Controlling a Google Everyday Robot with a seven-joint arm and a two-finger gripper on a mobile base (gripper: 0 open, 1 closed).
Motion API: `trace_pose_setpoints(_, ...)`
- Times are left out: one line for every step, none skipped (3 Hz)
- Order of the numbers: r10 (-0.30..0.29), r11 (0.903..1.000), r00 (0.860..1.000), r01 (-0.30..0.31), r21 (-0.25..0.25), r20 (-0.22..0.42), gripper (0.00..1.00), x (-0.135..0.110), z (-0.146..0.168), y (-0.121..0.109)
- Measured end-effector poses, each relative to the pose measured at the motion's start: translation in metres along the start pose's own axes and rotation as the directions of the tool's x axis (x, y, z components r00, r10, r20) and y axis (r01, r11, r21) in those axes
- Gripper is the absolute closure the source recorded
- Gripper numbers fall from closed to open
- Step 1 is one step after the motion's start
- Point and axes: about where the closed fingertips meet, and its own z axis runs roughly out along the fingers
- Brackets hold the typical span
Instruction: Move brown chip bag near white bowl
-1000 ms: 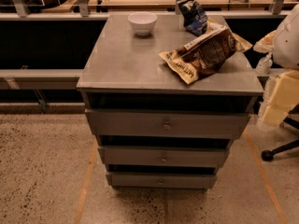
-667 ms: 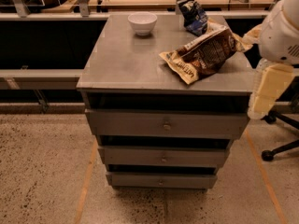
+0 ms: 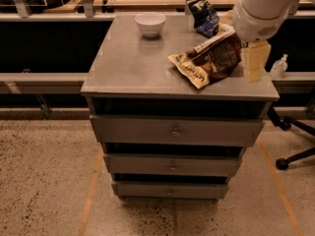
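Brown chip bag (image 3: pixel 209 59) diagonal, hand (image 3: pixel 256 63) alongside

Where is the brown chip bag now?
Camera view: the brown chip bag lies on the cabinet top, right side, near the blue bag; the pincer hangs at its right.

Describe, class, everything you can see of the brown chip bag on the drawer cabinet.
The brown chip bag is a large, wrinkled bag that looks like foil, dark brown with tan-yellow edges and dark lettering. It lies on its side on the right half of the grey cabinet top, set diagonally, with one end pointing to the front. A dark blue snack bag sits just behind it. The gripper hangs at its right end; contact cannot be judged. The white bowl stands well apart, back left.
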Motion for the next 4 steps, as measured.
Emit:
trace_pose_setpoints(-0.048,0.9988,0.998,0.048,0.006,-0.04,0.0,0.006,0.002,-0.005)
trace_pose_setpoints(-0.042,0.9991,0.999,0.042,0.006,-0.035,0.0,0.005,0.002,-0.004)
trace_pose_setpoints(-0.073,0.9972,0.996,0.074,0.015,-0.057,0.0,0.014,0.03,-0.017)
trace_pose_setpoints(-0.115,0.9924,0.992,0.117,0.039,-0.047,0.0,0.022,0.065,-0.033)
